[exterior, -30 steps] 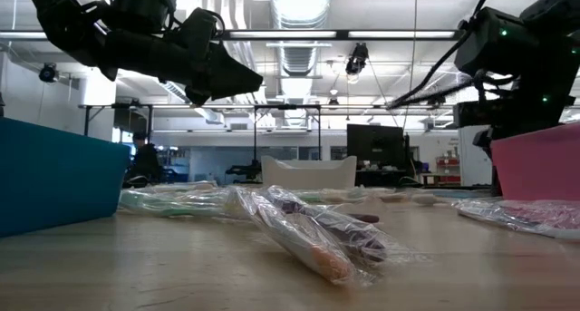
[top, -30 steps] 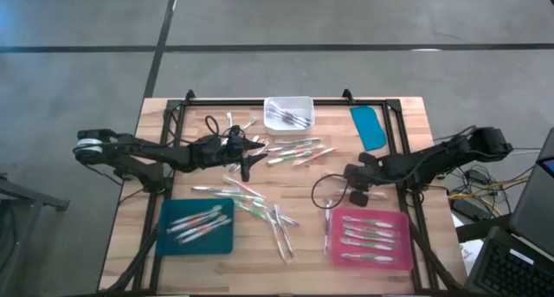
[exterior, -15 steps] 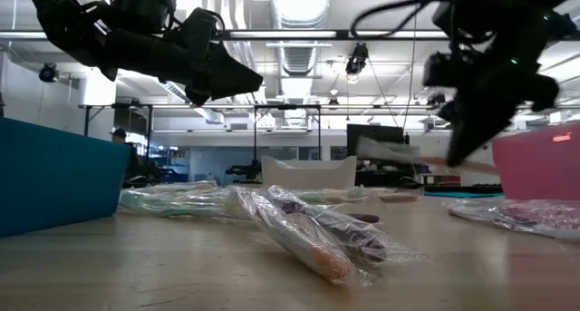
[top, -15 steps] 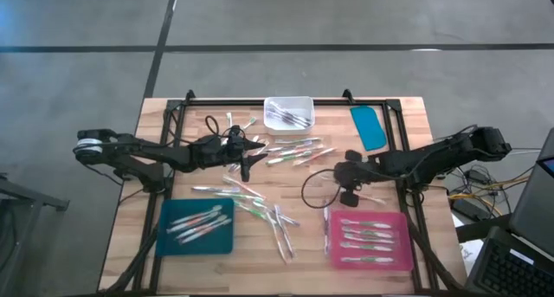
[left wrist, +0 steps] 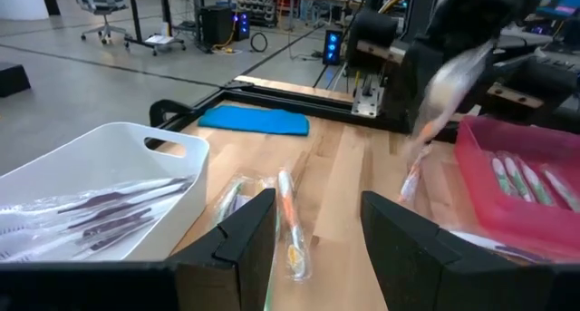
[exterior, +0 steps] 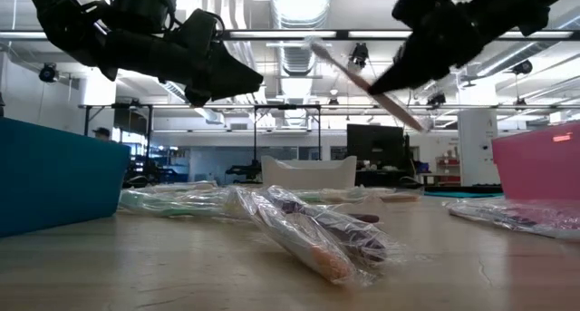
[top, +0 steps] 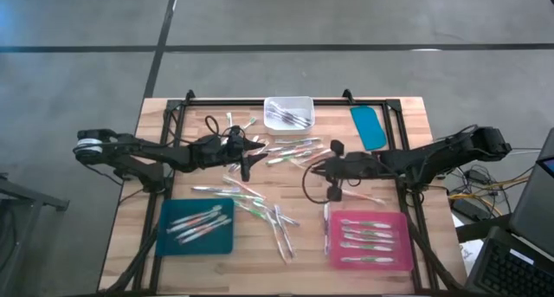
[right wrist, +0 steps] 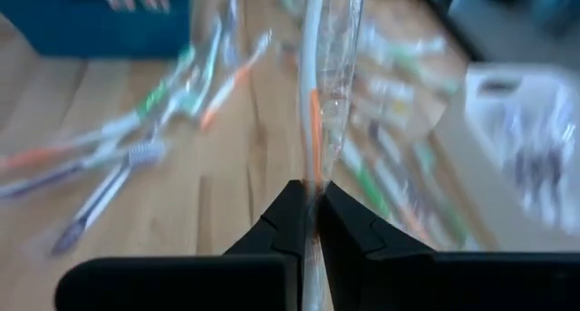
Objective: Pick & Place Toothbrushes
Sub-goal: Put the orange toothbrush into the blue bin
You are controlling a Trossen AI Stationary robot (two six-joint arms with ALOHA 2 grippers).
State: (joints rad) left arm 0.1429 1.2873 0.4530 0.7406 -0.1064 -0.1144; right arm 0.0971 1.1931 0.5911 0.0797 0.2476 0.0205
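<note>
Loose toothbrushes (top: 260, 202) in clear wrappers lie scattered over the middle of the wooden table. More lie in the teal tray (top: 227, 242) at the near left, the pink tray (top: 398, 219) at the near right and the white bin (top: 288, 100) at the far edge. My right gripper (top: 322, 165) hangs above the table's middle, shut on one wrapped toothbrush (exterior: 349, 68) with an orange mark (right wrist: 314, 111). My left gripper (top: 249, 155) hovers level and open over the far-middle pile, with nothing between its fingers (left wrist: 245, 243). My right gripper pinches the wrapped toothbrush's shaft (right wrist: 314, 170) between its two fingers, some way from one end. The fingers come from the table's right, slanting down, and lie across it. The toothbrush is lifted clear and slants, one end high (exterior: 315, 44), the other low (exterior: 419, 124).
A flat teal lid (top: 369, 126) lies at the far right. A dark frame (top: 260, 100) runs round the table's edges. A wrapped toothbrush (exterior: 308, 229) lies close to the near edge. Cables (top: 308, 183) loop below my right wrist.
My right gripper has risen from the far edge of the pink tray and gone toward the table's middle, tipping from pointing steeply down to a shallow slant. The toothbrush it holds has gone up with it and now slants high above the table.
</note>
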